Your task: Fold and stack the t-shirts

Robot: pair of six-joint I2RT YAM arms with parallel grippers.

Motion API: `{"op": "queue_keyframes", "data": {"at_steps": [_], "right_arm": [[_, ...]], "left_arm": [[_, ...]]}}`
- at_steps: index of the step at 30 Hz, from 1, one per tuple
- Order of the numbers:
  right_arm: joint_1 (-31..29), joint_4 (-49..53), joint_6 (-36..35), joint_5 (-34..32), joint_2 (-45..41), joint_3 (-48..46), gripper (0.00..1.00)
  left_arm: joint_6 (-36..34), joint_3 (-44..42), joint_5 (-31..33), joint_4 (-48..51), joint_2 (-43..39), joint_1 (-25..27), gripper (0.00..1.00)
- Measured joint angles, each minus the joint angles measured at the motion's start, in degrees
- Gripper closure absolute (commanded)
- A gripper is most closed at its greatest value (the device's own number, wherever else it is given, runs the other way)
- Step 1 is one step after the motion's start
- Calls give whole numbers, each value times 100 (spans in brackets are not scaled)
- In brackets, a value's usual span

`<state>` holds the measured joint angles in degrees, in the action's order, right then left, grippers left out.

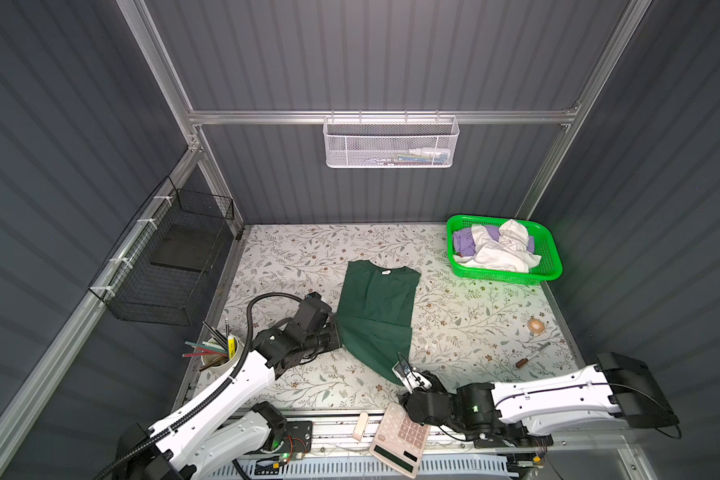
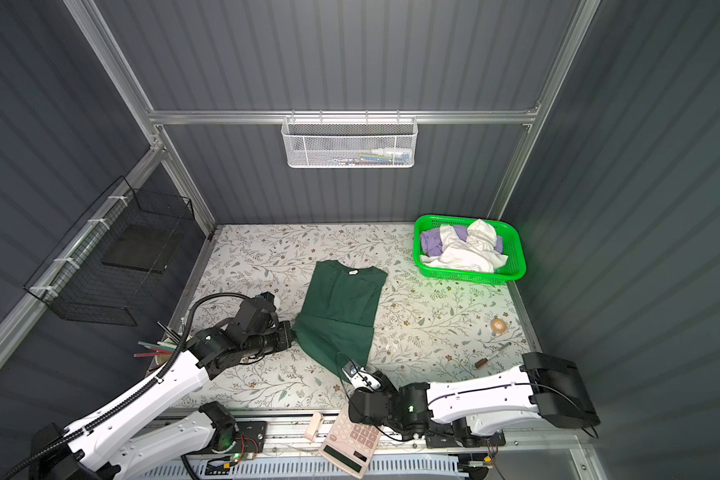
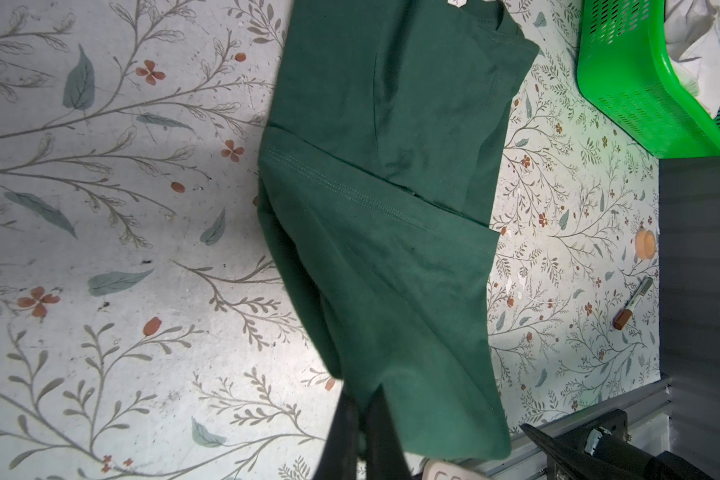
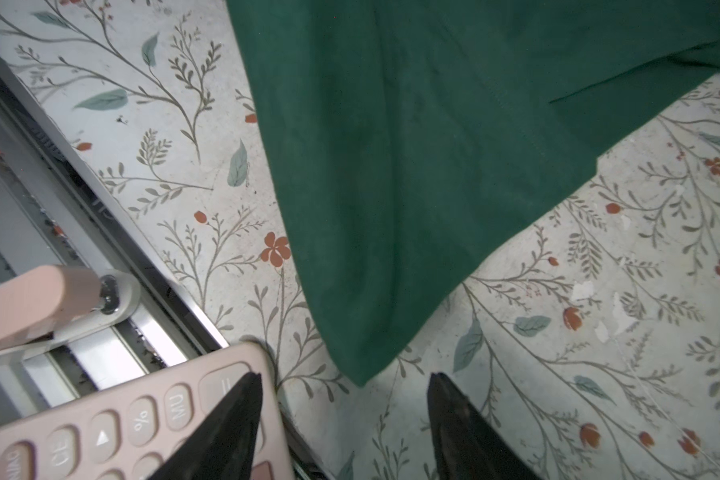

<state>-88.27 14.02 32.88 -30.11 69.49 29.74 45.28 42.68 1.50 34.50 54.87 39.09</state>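
Inspecting from the remote station, I record the dark green t-shirt [image 1: 375,309] lying near the middle of the floral worktop [image 1: 287,257]. Its collar and white neck label point toward the back wall, and it is partly folded lengthwise. The left arm [image 1: 233,374] reaches to the shirt's left edge. In the left wrist view the left jaws are pinched tight together on that edge of the cloth, which rises off the worktop there. The right arm [image 1: 549,395] sits at the near edge of the worktop. In the right wrist view the right jaws stand well apart and grip nothing. The shirt's near corner lies just ahead of the gap, untouched. One right fingertip [image 4: 229,424] overlaps a pink calculator [image 4: 121,428]; I cannot tell whether they touch. A white t-shirt [image 1: 499,249] and a lavender t-shirt [image 1: 464,243] lie crumpled in the bright green basket [image 1: 499,277] at the far right corner, well apart from the green one. A marker [image 1: 533,355] and a tape roll [image 1: 536,325] lie on the right side of the worktop
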Motion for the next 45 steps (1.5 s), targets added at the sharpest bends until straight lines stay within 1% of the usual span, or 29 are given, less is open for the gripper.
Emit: {"op": "queue_keyframes", "data": {"at_steps": [6, 9, 12, 14, 15, 18, 22, 23, 25, 26, 27, 29, 31, 33, 34, 37, 40, 41, 43, 45], "right_arm": [[2, 57, 20, -262, 776, 378, 39], [4, 55, 76, -444, 776, 459, 39], [4, 39, 66, -588, 608, 417, 42], [15, -2, 11, -638, 501, 400, 46], [33, -42, -28, -638, 483, 400, 51], [107, -131, -146, -603, 522, 400, 61], [157, -214, -293, -481, 686, 402, 64], [160, -225, -321, -450, 726, 402, 66], [160, -245, -372, -398, 778, 402, 74], [162, -256, -393, -378, 791, 402, 75], [162, -262, -433, -363, 791, 402, 72], [162, -284, -492, -319, 782, 402, 57], [162, -315, -564, -260, 756, 400, 51], [160, -367, -678, -175, 704, 393, 43], [162, -396, -697, -149, 693, 391, 42], [162, -442, -745, -122, 743, 391, 43], [162, -374, -741, -164, 1034, 457, 46], [162, -343, -739, -190, 1150, 496, 50], [162, -299, -715, -232, 1331, 566, 62], [162, -262, -688, -271, 1386, 603, 68]], "left_arm": [[2, 0, 2, 24, 0, 0, 100], [4, 0, 2, 22, 0, -2, 100], [24, 0, 0, 22, 0, 0, 100], [26, 0, 0, 22, 0, 0, 100], [26, 0, 0, 22, 0, 0, 100], [28, -7, 0, 20, 0, 0, 100], [33, -11, -11, 20, 0, 0, 100], [39, -11, -15, 20, 0, 0, 100], [42, -11, -17, 22, 0, 0, 100], [42, -11, -17, 22, 0, 0, 100], [42, -11, -15, 22, 0, 0, 100], [42, -11, -15, 22, 0, 0, 100], [42, -11, -15, 22, 0, 0, 100], [44, -13, -15, 20, -2, 0, 100], [44, -17, -15, 17, -2, 0, 100], [44, -28, -15, 22, -2, 0, 100], [44, -33, -15, 24, -2, 0, 100], [44, -33, -15, 22, -2, 0, 100], [44, -33, -15, 22, -2, 0, 100], [44, -33, -15, 22, -2, 0, 100]]}}
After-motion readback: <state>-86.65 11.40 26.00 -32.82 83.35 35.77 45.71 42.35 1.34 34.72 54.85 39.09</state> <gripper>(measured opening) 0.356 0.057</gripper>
